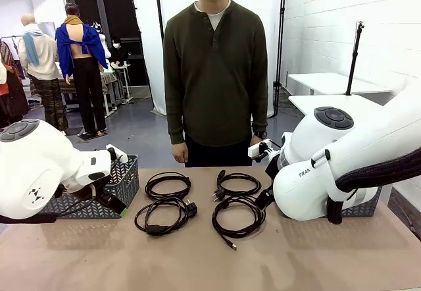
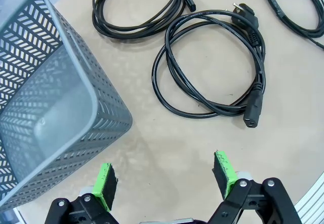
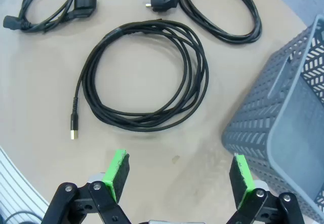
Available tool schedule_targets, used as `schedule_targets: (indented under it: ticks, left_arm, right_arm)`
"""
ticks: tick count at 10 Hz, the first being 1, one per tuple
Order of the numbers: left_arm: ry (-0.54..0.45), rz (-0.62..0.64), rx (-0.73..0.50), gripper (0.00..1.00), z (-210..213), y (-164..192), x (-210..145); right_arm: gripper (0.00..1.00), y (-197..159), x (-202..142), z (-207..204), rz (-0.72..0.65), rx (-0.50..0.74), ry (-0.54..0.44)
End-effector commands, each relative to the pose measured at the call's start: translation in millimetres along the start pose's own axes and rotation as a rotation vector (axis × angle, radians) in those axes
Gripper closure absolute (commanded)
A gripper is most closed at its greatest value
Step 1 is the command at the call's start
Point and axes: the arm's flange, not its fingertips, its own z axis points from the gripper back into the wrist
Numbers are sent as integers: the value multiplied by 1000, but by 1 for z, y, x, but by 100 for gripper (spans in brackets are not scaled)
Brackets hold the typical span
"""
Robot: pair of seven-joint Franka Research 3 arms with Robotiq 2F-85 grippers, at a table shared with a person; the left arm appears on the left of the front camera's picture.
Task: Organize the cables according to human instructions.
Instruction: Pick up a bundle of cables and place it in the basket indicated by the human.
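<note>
Several black cables lie coiled mid-table: far left [image 1: 167, 185], far right [image 1: 237, 184], near left [image 1: 161, 215] and near right [image 1: 238, 217]. My left gripper [image 2: 164, 172] hangs open over bare table, short of the near-left cable [image 2: 210, 64] with its chunky plug ends and beside a grey basket [image 2: 50, 107]. The far-left coil [image 2: 136, 6] lies beyond. My right gripper [image 3: 179, 165] is also open and holds nothing, just short of the near-right cable [image 3: 144, 77] with its slim gold-tipped end. The far-right cable [image 3: 220, 8] with a round plug lies farther off.
A grey mesh basket [image 1: 99, 192] stands at the table's left, and another [image 3: 288, 107] at the right, partly hidden behind my right arm [image 1: 329, 172]. A person [image 1: 216, 74] stands at the far edge with hands down.
</note>
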Motion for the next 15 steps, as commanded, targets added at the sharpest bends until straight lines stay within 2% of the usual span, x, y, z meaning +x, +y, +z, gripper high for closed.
schedule_targets:
  ticks: [1,5,9,12,15]
  left_arm:
    - [-8,-18,0,0,6,-1,3]
    - [-108,-79,-94,0,57,3,29]
    - [-105,-198,-215,0,104,15,36]
    - [-154,-264,-322,0,130,32,43]
    - [-199,-351,-323,0,142,37,42]
  right_arm:
    - [0,0,4,5,26,10,-24]
    - [0,-11,8,59,76,82,-83]
    - [0,-22,-5,97,173,180,-114]
    - [0,-28,-17,120,239,249,-171]
    - [0,-32,-30,140,241,284,-231]
